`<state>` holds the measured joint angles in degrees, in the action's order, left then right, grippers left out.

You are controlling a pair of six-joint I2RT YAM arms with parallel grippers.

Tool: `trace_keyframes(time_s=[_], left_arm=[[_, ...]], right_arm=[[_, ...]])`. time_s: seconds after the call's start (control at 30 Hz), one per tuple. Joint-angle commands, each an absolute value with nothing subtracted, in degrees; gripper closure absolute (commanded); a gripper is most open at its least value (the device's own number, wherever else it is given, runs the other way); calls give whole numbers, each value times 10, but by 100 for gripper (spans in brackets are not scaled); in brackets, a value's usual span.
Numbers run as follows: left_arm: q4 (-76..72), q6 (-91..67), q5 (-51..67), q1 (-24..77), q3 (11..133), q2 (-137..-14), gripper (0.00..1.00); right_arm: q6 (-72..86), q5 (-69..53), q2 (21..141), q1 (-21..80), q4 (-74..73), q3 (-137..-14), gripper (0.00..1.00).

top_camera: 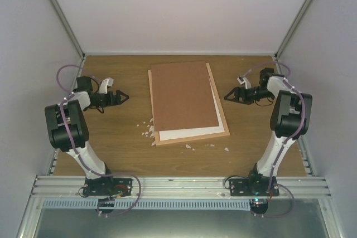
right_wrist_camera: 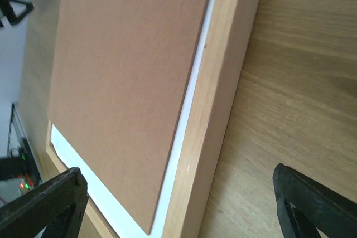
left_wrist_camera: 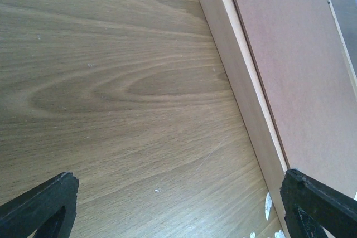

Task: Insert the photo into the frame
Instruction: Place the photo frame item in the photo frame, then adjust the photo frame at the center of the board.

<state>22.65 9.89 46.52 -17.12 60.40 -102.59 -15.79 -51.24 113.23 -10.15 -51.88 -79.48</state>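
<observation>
Brown board (top_camera: pixel 184 96) sits crooked over the photo (top_camera: pixel 189 133) in the frame (right_wrist_camera: pixel 220 110). Left fingers (left_wrist_camera: pixel 39 204) and right fingers (right_wrist_camera: pixel 312 199) are spread, gripping nothing.

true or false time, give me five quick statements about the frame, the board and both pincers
1. The brown backing board lies on the frame. True.
2. The left pincer grips the frame. False: it is open, clear of it.
3. A white sheet shows past the board's near end. True.
4. The right pincer holds the board. False: open, holding nothing.
5. White scraps lie at the frame's far right corner. False: near left corner.
</observation>
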Motion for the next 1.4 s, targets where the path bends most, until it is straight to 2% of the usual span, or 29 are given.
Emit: trace_keyframes(time_s=[0.0,0.23,0.57,1.0,1.37], left_arm=[[209,107,484,-169,604,-1012,1],[215,111,486,-168,619,-1009,1],[235,132,503,-161,635,-1010,1],[272,171,531,-111,637,-1055,3],[322,257,542,-55,577,-1041,12]], right_arm=[[-289,-505,1158,-82,-587,-788,7],[-328,-492,1197,-24,-599,-774,6],[-339,-518,1190,85,-587,-750,6],[-296,-532,1225,90,-576,-842,5],[-305,-535,1225,102,-579,-811,6]])
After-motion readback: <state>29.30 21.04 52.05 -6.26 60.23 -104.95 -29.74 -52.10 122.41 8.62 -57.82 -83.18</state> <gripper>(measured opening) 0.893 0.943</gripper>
